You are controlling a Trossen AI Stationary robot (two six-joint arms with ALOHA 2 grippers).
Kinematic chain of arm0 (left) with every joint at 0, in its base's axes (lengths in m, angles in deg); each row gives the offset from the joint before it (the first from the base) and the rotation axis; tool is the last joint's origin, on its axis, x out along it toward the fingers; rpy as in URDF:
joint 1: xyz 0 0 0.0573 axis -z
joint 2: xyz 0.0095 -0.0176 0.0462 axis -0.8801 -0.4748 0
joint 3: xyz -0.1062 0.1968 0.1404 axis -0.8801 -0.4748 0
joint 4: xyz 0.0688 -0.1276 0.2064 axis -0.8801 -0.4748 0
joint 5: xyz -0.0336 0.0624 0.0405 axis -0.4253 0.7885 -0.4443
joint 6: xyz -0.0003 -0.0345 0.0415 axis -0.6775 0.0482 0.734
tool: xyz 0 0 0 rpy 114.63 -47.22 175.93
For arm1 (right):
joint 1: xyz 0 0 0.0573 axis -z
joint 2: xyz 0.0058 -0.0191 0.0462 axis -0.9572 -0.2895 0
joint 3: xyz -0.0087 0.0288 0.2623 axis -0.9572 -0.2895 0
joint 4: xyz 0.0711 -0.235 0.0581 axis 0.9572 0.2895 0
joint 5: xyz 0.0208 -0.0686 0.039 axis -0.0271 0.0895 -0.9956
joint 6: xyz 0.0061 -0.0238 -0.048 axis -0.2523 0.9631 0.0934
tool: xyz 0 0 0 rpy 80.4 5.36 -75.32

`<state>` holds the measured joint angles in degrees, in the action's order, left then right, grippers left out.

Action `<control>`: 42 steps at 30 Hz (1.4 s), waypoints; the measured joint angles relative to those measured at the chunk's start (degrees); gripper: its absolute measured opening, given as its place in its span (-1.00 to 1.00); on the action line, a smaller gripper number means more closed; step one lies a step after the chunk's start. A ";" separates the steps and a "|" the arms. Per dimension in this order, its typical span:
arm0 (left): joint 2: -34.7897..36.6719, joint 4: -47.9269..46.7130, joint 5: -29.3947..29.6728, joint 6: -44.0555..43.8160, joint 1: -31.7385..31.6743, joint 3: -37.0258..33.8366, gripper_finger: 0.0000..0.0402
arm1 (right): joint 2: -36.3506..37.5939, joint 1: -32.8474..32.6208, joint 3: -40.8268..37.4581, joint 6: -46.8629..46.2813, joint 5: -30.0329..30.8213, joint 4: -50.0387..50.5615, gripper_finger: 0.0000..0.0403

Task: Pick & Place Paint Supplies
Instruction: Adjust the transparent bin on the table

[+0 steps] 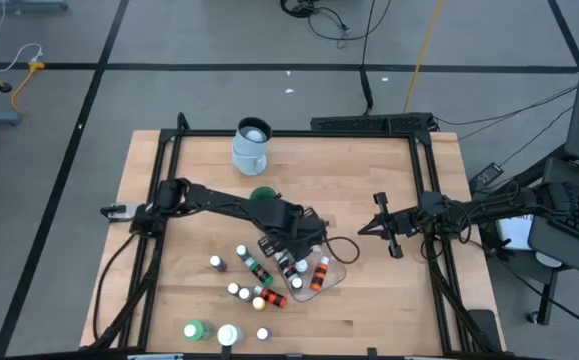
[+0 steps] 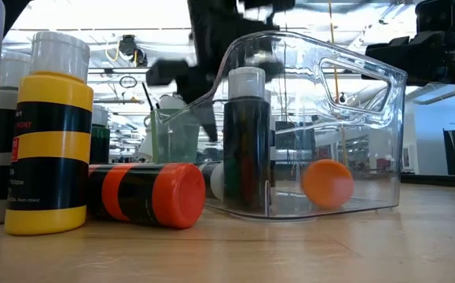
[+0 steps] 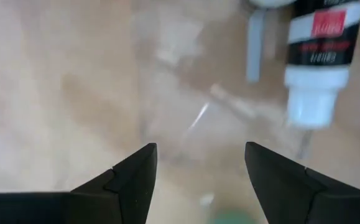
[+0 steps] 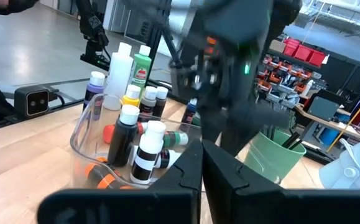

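Note:
My left gripper (image 1: 289, 248) (image 3: 198, 180) hangs open over the clear tub (image 1: 317, 272) (image 2: 313, 134), pointing down into it and touching nothing. A black bottle with a white cap (image 3: 319, 56) lies below its fingers. In the tub, a dark bottle (image 2: 247, 141) stands upright and an orange one (image 2: 327, 182) lies flat. Several small bottles (image 1: 241, 252) stand or lie on the table left of the tub, among them a yellow one (image 2: 50, 149) and an orange one (image 2: 148, 192) on its side. A green bottle (image 1: 194, 330) and a white jar (image 1: 227, 335) stand near the near edge. My right gripper (image 1: 362, 230) (image 4: 202, 165) waits shut, to the right of the tub.
A pale jug (image 1: 252, 143) stands near the table's far edge. A green cup (image 1: 264, 195) (image 4: 273, 155) with thin dark brushes stands under the left arm. Black frame rails (image 1: 424, 190) run along the table's sides. Bare wood lies between the tub and the right rail.

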<state>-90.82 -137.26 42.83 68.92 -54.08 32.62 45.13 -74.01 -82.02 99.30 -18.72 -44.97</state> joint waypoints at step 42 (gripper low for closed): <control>0.06 -9.60 9.84 -47.98 6.83 -5.00 -0.99 | 0.01 0.00 0.00 -5.62 0.02 -0.20 -0.98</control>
<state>-90.76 -146.86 52.67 20.94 -47.25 27.62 45.14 -74.01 -82.03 93.68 -18.70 -45.17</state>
